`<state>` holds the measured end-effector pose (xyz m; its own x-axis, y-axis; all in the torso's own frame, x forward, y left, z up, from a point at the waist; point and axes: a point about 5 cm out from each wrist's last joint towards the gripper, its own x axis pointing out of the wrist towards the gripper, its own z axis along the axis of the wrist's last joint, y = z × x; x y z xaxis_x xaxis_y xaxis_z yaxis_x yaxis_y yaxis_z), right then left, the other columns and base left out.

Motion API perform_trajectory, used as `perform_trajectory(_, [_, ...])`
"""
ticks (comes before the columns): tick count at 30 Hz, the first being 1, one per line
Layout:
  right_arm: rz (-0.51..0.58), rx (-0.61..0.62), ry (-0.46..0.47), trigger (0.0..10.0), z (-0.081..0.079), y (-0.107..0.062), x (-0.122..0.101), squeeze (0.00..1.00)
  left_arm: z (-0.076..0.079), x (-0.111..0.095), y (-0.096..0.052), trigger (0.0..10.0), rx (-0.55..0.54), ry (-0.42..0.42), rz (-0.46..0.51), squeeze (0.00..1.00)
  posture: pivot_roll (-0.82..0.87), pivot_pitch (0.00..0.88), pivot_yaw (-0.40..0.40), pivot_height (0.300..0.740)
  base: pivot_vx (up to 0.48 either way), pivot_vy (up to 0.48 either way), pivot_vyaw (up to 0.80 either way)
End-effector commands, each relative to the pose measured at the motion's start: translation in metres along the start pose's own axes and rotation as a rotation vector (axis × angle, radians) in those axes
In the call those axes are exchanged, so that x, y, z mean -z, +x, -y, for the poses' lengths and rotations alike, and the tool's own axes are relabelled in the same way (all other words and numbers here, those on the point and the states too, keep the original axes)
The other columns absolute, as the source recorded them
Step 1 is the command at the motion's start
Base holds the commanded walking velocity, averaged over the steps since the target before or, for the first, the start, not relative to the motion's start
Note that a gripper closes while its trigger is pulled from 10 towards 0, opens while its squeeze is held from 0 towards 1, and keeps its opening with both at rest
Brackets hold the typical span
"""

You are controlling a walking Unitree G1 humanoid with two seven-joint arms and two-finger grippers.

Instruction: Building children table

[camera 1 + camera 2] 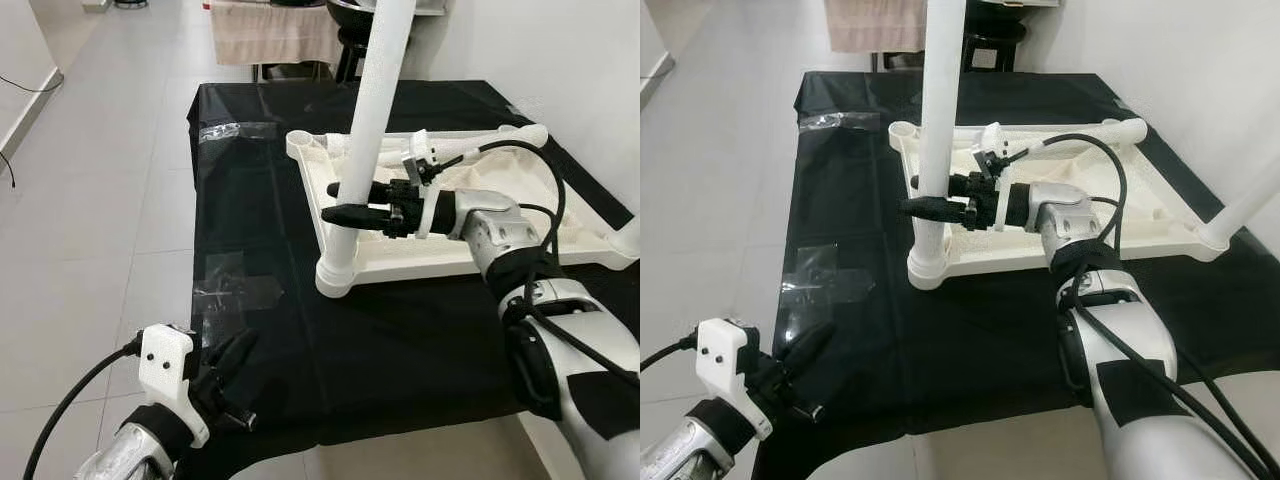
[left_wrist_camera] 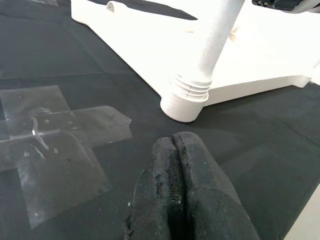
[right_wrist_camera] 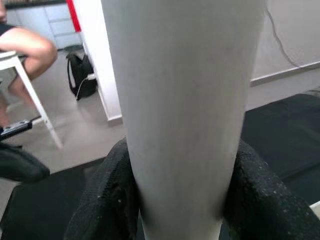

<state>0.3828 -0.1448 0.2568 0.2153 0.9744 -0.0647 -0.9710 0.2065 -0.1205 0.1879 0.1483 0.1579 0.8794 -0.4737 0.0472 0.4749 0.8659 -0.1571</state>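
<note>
A white children's table top [image 1: 420, 257] lies upside down on a black-covered table [image 1: 300, 340]. One white leg [image 1: 365, 130] stands upright in its near left corner socket [image 2: 185, 102]. My right gripper [image 1: 335, 200] is shut on this leg a little above the socket, its black fingers [image 3: 107, 200] on either side of the leg [image 3: 185, 100]. A second leg [image 1: 1240, 205] rises from the near right corner, and a third leg [image 1: 490, 140] lies along the far rim. My left gripper [image 2: 175, 145] is shut on nothing, low over the cloth near the front left edge [image 1: 235, 385].
Clear tape patches [image 1: 235, 290] stick to the cloth near my left gripper. Tiled floor [image 1: 90, 250] runs along the left. A beige cloth [image 1: 270, 35] and a dark stool [image 1: 350, 40] stand beyond the table. A seated person's leg [image 3: 25, 50] and a black bag [image 3: 82, 75] are behind.
</note>
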Motion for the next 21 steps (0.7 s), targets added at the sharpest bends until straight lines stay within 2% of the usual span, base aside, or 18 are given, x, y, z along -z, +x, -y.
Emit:
perform_trajectory(1, [-0.049, -0.026, 0.022, 0.0, -0.003, -0.004, 0.012, 0.0, 0.002, 0.006, 0.0, 10.0, 0.016, -0.029, -0.015, 0.0, 0.1, 0.119, -0.119, 0.74, 0.0, 0.0, 0.0])
perform_trajectory(4, [-0.076, -0.01, 0.02, 0.0, -0.005, -0.011, 0.019, 0.0, 0.004, 0.007, -0.001, 10.0, 0.029, -0.036, -0.021, 0.0, 0.08, 0.12, -0.111, 0.74, 0.0, 0.0, 0.0])
perform_trajectory(7, [-0.102, 0.093, 0.003, 0.0, -0.008, -0.028, 0.034, 0.0, 0.01, 0.012, -0.001, 10.0, 0.041, -0.049, -0.028, 0.0, 0.02, 0.113, -0.114, 0.74, 0.0, 0.0, 0.0])
perform_trajectory(8, [-0.102, 0.093, 0.003, 0.0, -0.008, -0.028, 0.034, 0.0, 0.01, 0.012, -0.001, 10.0, 0.041, -0.049, -0.028, 0.0, 0.02, 0.113, -0.114, 0.74, 0.0, 0.0, 0.0])
perform_trajectory(9, [-0.098, 0.154, -0.006, 0.0, -0.01, -0.032, 0.038, 0.0, 0.012, 0.013, 0.0, 10.0, 0.043, -0.05, -0.029, 0.0, 0.01, 0.113, -0.116, 0.74, 0.0, 0.0, 0.0])
perform_trajectory(11, [-0.098, 0.154, -0.006, 0.0, -0.01, -0.032, 0.038, 0.0, 0.012, 0.013, 0.0, 10.0, 0.043, -0.05, -0.029, 0.0, 0.01, 0.113, -0.116, 0.74, 0.0, 0.0, 0.0])
perform_trajectory(12, [-0.094, 0.397, 0.009, 0.0, -0.025, -0.019, 0.06, 0.0, 0.012, 0.014, 0.001, 10.0, 0.044, -0.054, -0.028, 0.0, -0.03, 0.118, -0.13, 0.74, 0.0, 0.0, 0.0])
perform_trajectory(13, [-0.05, 0.766, 0.119, 0.0, -0.055, -0.005, 0.08, 0.0, 0.012, 0.014, 0.002, 10.0, 0.05, -0.057, -0.026, 0.0, -0.06, 0.125, -0.113, 0.74, 0.0, 0.0, 0.0])
perform_trajectory(14, [-0.05, 0.766, 0.119, 0.0, -0.055, -0.005, 0.08, 0.0, 0.012, 0.014, 0.002, 10.0, 0.05, -0.057, -0.026, 0.0, -0.06, 0.125, -0.113, 0.74, 0.0, 0.0, 0.0])
perform_trajectory(15, [-0.055, 1.099, 0.235, 0.0, -0.081, -0.017, 0.092, 0.0, 0.011, 0.014, 0.002, 10.0, 0.054, -0.06, -0.024, 0.0, -0.06, 0.128, -0.107, 0.74, 0.0, 0.0, 0.0])
perform_trajectory(16, [-0.055, 1.099, 0.235, 0.0, -0.081, -0.017, 0.092, 0.0, 0.011, 0.014, 0.002, 10.0, 0.054, -0.06, -0.024, 0.0, -0.06, 0.128, -0.107, 0.74, 0.0, 0.0, 0.0])
perform_trajectory(17, [-0.074, 1.191, 0.309, 0.0, -0.114, -0.011, 0.105, 0.0, 0.01, 0.013, 0.005, 10.0, 0.064, -0.06, -0.023, 0.0, -0.06, 0.14, -0.09, 0.74, 0.0, 0.0, 0.0])
perform_trajectory(18, [-0.088, 1.142, 0.32, 0.0, -0.131, 0.005, 0.11, 0.0, 0.01, 0.012, 0.008, 10.0, 0.077, -0.055, -0.024, 0.0, -0.06, 0.137, -0.072, 0.74, 0.0, 0.0, 0.0])
perform_trajectory(19, [-0.092, 1.064, 0.306, 0.0, -0.14, 0.018, 0.112, 0.0, 0.009, 0.012, 0.01, 10.0, 0.085, -0.052, -0.025, 0.0, -0.06, 0.137, -0.072, 0.74, 0.0, 0.0, 0.0])
perform_trajectory(20, [-0.086, 0.995, 0.253, 0.0, -0.134, 0.025, 0.109, 0.0, 0.009, 0.012, 0.011, 10.0, 0.1, -0.043, -0.028, 0.0, -0.05, 0.131, -0.07, 0.74, 0.0, 0.0, 0.0])
perform_trajectory(21, [-0.086, 0.995, 0.253, 0.0, -0.134, 0.025, 0.109, 0.0, 0.009, 0.012, 0.011, 10.0, 0.1, -0.043, -0.028, 0.0, -0.05, 0.131, -0.07, 0.74, 0.0, 0.0, 0.0])
